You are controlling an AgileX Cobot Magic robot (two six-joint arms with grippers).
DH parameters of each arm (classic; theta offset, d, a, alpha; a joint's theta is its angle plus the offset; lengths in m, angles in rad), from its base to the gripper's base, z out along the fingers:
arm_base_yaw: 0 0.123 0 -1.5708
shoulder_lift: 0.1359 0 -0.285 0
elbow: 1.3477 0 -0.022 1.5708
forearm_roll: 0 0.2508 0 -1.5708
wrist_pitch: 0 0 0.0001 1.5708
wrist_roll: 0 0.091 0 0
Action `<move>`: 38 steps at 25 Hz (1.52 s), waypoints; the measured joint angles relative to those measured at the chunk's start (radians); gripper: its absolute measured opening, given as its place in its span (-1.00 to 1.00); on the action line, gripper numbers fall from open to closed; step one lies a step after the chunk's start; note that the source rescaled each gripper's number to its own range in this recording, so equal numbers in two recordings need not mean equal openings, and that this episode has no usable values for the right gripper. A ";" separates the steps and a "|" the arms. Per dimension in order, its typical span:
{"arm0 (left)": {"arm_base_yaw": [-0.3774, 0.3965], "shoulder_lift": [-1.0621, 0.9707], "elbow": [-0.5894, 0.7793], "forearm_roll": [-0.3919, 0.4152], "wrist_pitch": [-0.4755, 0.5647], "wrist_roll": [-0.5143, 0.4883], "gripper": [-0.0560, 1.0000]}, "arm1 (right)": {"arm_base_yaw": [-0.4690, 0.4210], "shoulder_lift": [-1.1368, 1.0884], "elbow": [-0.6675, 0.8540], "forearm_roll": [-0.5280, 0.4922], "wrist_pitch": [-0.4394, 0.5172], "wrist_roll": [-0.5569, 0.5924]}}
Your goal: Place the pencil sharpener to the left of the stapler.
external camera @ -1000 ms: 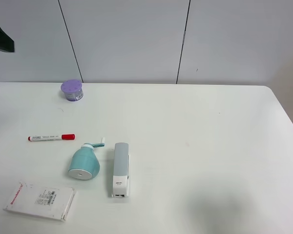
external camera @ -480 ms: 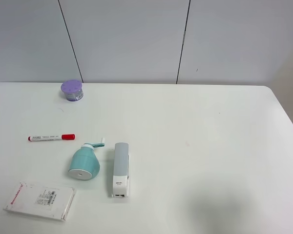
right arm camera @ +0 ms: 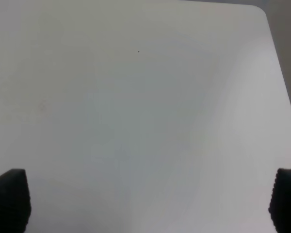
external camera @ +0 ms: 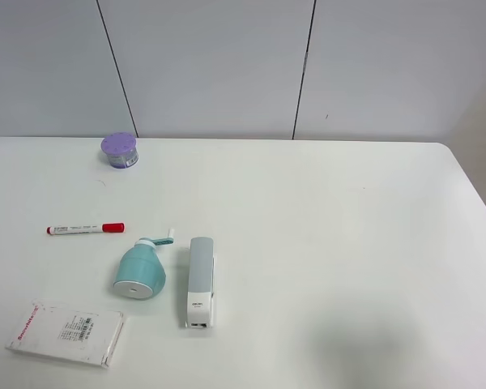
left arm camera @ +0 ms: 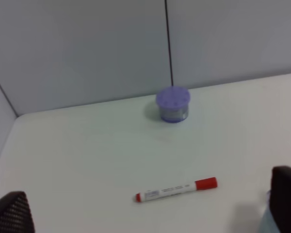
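Observation:
The teal-blue pencil sharpener [external camera: 140, 271] lies on the table with its white face toward the front and its crank toward the back. It sits just left of the grey-topped stapler [external camera: 200, 281], apart from it by a narrow gap. Neither gripper shows in the exterior high view. In the left wrist view my left gripper [left arm camera: 148, 211] is open above the table, with nothing between its fingers [left arm camera: 9, 213]; a sliver of the sharpener [left arm camera: 266, 226] shows beside one of them. My right gripper [right arm camera: 148, 201] is open over bare table.
A short purple pot [external camera: 119, 150] stands at the back left near the wall. A red-capped marker [external camera: 85, 228] lies behind and left of the sharpener. A flat white packet with red print [external camera: 66, 333] lies at the front left. The table's right edge [external camera: 478, 203] curves at the back.
A dark part of the left arm at the exterior view's top left corner has withdrawn out of view. The objects on the table have not moved.

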 joint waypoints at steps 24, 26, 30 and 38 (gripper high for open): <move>0.000 -0.136 0.210 -0.029 0.104 -0.034 0.98 | 0.000 0.000 0.000 0.000 0.000 0.000; 0.000 -0.136 0.210 -0.029 0.104 -0.034 0.98 | 0.000 0.000 0.000 0.000 0.000 0.000; 0.000 -0.136 0.210 -0.029 0.104 -0.034 0.98 | 0.000 0.000 0.000 0.000 0.000 0.000; 0.000 -0.136 0.210 -0.029 0.104 -0.037 0.98 | 0.000 0.000 0.000 0.000 0.000 0.000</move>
